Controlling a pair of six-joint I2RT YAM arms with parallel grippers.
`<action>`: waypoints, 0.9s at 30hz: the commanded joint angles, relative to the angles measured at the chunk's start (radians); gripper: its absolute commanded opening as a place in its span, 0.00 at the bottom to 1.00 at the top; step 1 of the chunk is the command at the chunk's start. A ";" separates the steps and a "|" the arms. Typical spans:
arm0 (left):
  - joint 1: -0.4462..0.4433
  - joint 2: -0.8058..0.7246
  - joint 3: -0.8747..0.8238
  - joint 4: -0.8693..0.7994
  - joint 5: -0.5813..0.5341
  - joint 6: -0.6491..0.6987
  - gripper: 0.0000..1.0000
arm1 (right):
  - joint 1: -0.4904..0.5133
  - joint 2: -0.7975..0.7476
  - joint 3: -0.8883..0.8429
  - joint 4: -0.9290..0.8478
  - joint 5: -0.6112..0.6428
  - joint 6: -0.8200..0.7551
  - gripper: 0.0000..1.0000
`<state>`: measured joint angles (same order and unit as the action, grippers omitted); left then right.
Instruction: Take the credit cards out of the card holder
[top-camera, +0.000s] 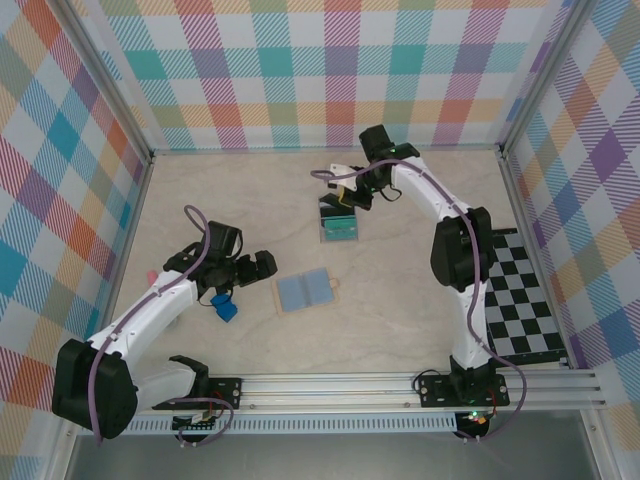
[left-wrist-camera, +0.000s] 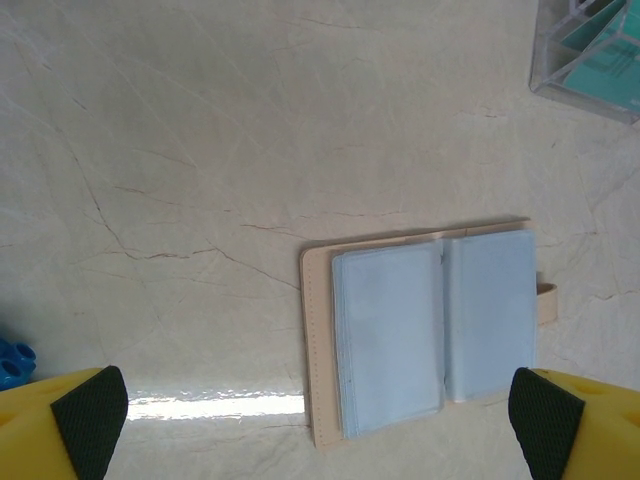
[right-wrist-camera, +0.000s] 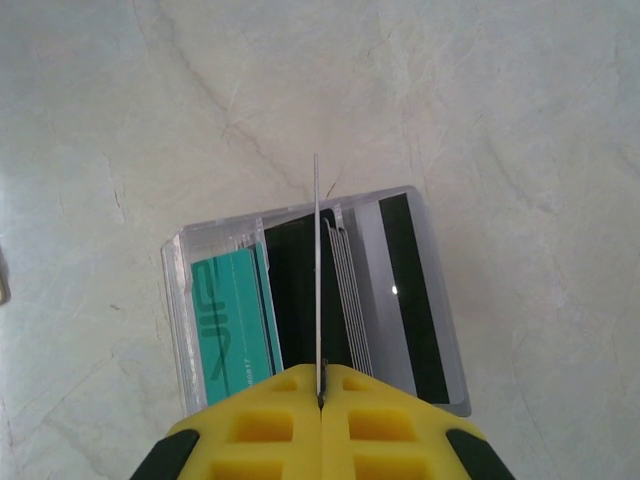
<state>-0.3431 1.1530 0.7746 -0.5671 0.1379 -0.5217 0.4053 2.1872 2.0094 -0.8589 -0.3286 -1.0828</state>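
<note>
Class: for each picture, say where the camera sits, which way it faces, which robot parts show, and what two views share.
Top external: above, behind the bases, looking down on the table; both arms.
Left wrist: on left arm, looking down at the open card holder; open left tool.
Right wrist: looking down at the clear tray; right tool shut on an edge-on card.
Shared: top and left wrist show the card holder.

the tabletop (top-camera: 230, 190) is bare along its far edge. in the way: card holder (top-camera: 307, 291) mid-table, blue block (top-camera: 224, 306) left of it, clear tray (top-camera: 338, 225) beyond, checkered mat (top-camera: 520, 300) in the near-right corner.
</note>
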 joint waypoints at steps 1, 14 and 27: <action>0.015 -0.001 -0.017 -0.004 -0.009 0.018 1.00 | -0.006 0.022 0.029 -0.041 -0.004 -0.047 0.00; 0.016 -0.007 -0.036 -0.001 -0.007 0.018 1.00 | -0.010 0.045 0.005 -0.021 0.084 -0.119 0.03; 0.016 -0.008 -0.035 -0.005 -0.006 0.016 1.00 | -0.007 0.074 0.018 -0.018 0.078 -0.092 0.14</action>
<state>-0.3416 1.1526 0.7483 -0.5705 0.1371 -0.5217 0.4007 2.2406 2.0094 -0.8616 -0.2249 -1.1679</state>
